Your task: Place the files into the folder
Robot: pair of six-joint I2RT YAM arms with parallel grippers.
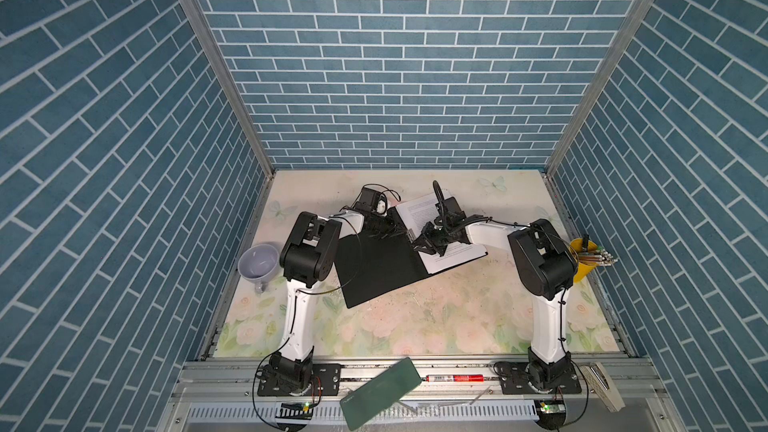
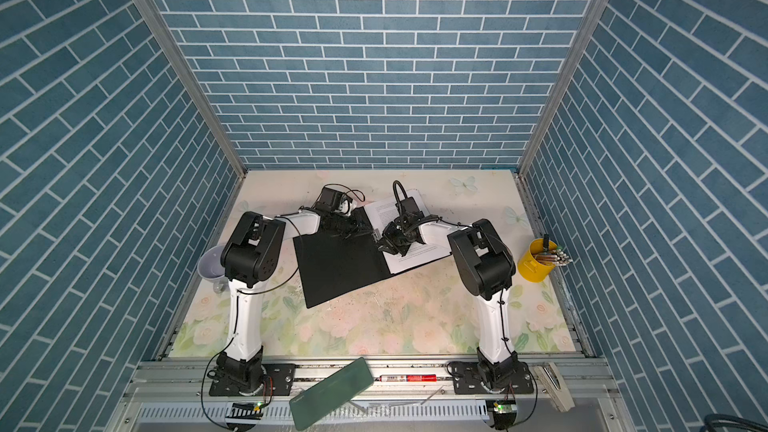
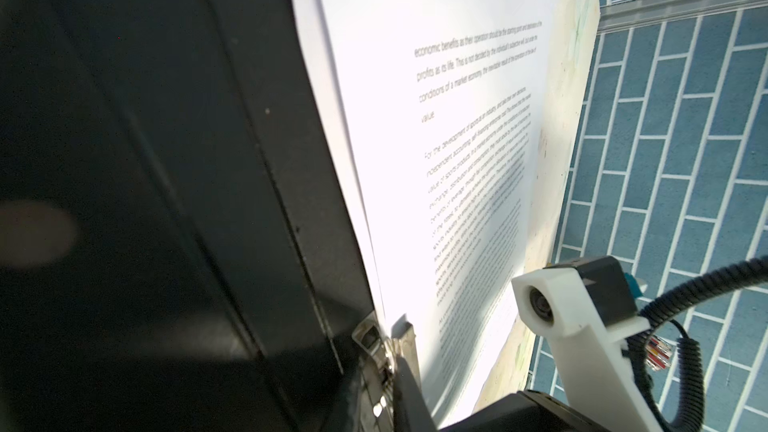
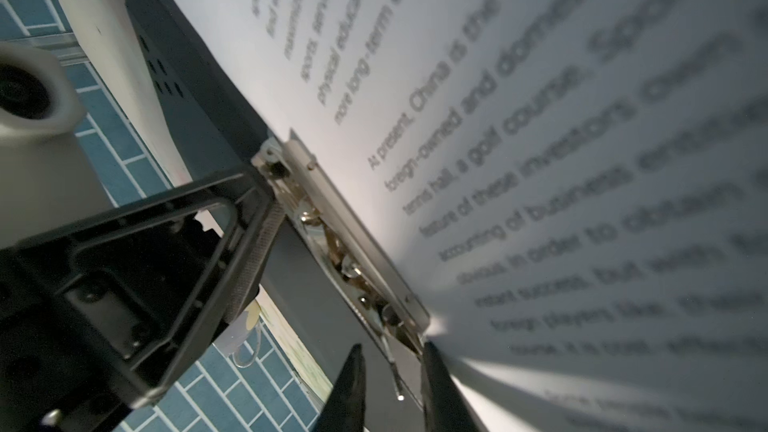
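Mug (image 1: 258, 261): pale grey, upright, at left edge of bench (image 1: 415, 326).
Pen holder (image 1: 582, 261): yellow, right edge, holding pens.
Slab (image 1: 380, 392): dark green, flat, across front frame (image 1: 216, 380).
Tube (image 1: 455, 378): red-white, just beside slab.

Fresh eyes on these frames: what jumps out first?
The open folder, black inside up, lies in the middle with the files on its right half. The left fingers and right fingers both crowd its metal spine clip. A grey mug sits at the table's left edge, a yellow cup at its right.
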